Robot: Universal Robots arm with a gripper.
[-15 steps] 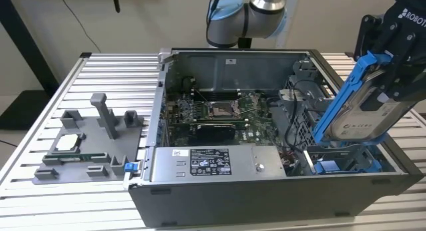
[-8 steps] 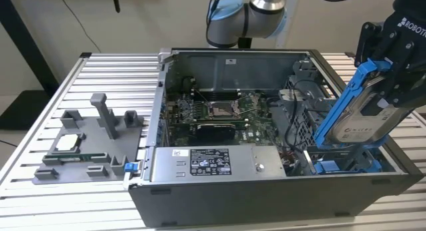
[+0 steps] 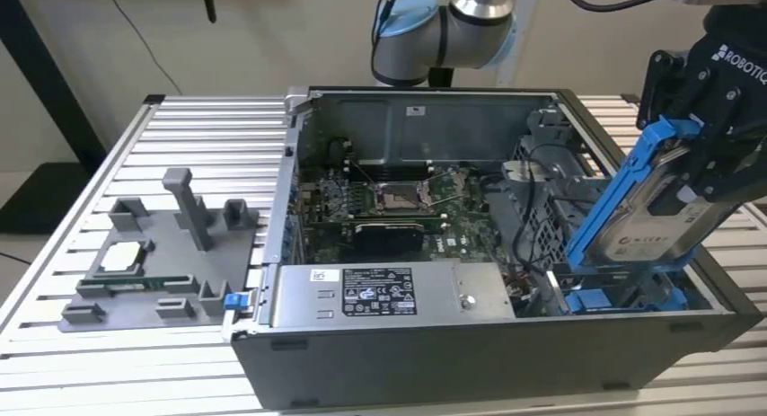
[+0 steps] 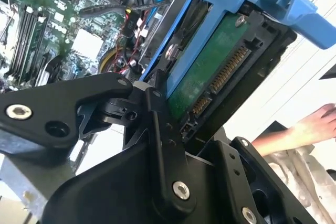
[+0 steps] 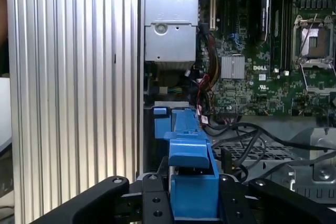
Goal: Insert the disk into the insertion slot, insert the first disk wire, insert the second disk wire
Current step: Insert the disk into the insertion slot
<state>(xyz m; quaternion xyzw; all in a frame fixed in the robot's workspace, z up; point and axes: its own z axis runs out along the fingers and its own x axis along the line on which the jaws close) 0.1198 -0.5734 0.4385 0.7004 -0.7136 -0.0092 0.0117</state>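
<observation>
My gripper (image 3: 709,169) is shut on the disk (image 3: 656,220), a silver-grey drive clipped in a bright blue carrier frame (image 4: 247,3). The disk is tilted steeply, its lower end down at the insertion slot (image 3: 623,297), a bay with blue rails in the case's near corner at the exterior view's right. In the second wrist view the disk's green board and connector (image 4: 212,74) face the camera between the black fingers (image 4: 157,103). The first wrist view looks along the blue carrier (image 5: 191,179) toward the slot's blue tab (image 5: 160,111). Black cables (image 5: 252,129) lie beside the bay; I cannot tell which are the disk wires.
The open computer case (image 3: 480,371) sits on a slatted aluminium table (image 3: 192,137). Inside it are the motherboard (image 3: 383,200), a grey power-supply box (image 3: 383,295) and a perforated cage (image 3: 545,214). A grey fixture with parts (image 3: 156,254) stands at the exterior view's left. A person's hand (image 4: 315,124) is nearby.
</observation>
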